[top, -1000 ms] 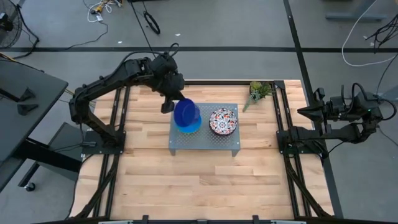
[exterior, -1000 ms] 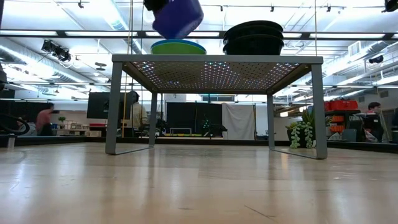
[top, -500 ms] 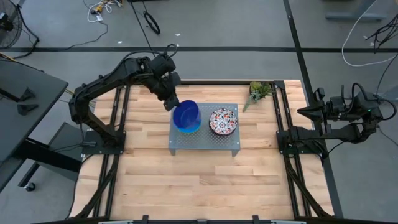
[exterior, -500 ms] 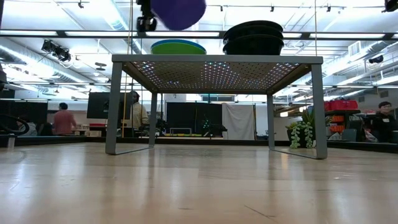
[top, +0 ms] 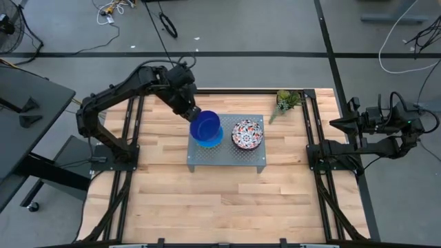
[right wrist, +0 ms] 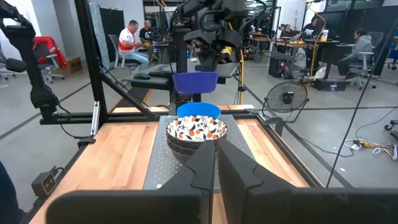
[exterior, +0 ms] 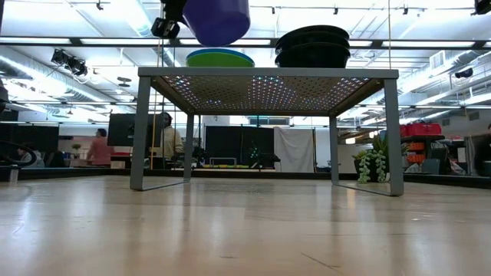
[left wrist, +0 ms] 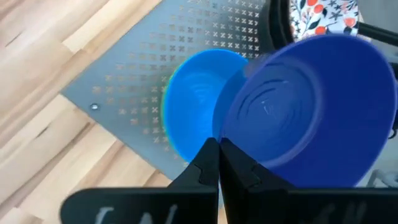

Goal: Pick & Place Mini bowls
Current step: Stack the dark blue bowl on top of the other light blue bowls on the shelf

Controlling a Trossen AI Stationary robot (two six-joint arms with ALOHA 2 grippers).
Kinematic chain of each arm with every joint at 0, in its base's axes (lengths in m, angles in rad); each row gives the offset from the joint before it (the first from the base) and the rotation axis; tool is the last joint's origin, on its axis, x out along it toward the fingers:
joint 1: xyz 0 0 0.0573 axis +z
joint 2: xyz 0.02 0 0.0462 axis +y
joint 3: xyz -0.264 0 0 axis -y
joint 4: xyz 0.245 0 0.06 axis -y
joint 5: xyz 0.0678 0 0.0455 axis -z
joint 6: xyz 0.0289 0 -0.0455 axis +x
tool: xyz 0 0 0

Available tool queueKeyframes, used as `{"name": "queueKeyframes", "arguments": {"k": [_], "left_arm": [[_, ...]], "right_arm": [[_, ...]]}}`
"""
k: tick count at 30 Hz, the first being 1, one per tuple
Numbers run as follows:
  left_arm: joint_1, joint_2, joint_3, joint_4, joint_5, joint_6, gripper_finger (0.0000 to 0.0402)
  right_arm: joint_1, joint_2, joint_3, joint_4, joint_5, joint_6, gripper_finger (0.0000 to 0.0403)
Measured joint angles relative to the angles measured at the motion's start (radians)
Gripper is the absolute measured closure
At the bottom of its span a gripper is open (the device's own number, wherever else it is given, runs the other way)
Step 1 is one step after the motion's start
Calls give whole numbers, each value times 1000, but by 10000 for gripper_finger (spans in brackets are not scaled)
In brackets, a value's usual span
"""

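My left gripper (top: 192, 114) is shut on a dark blue mini bowl (top: 207, 127), which it holds in the air above the grey perforated stand (top: 207, 157). Under it, a light blue bowl (left wrist: 194, 99) sits nested in a green one (exterior: 219, 57) on the stand's left half. A stack of floral bowls (top: 247, 133) stands on the stand's right half. My right gripper (right wrist: 216, 159) waits shut, level, beyond the table's right edge. My left gripper pinches the dark blue bowl's rim (left wrist: 221, 138) on the side toward the table's far left, the wall running in between the two fingers (left wrist: 205, 163). The fingers slant down from the far left. The bowl hangs clear of the stack, opening roughly upward (exterior: 217, 19).
A small potted plant (top: 286, 102) stands on the table at the stand's far right corner. Bare wooden table (top: 220, 200) lies on the near side of the stand. People and desks show in the room behind.
My left gripper has rolled about its own axis while staying above the stand's left half. The dark blue bowl has turned with it from tipped on its side to nearly upright, still clear above the light blue bowl.
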Motion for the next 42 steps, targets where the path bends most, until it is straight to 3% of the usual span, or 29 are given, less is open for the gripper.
{"name": "queueKeyframes", "arguments": {"k": [12,42], "left_arm": [[-49,19,-1,24,-114,-49,401],[-29,97,-1,-24,-83,114,401]], "right_arm": [[0,0,0,0,0,0,380],[0,1,0,0,0,0,380]]}}
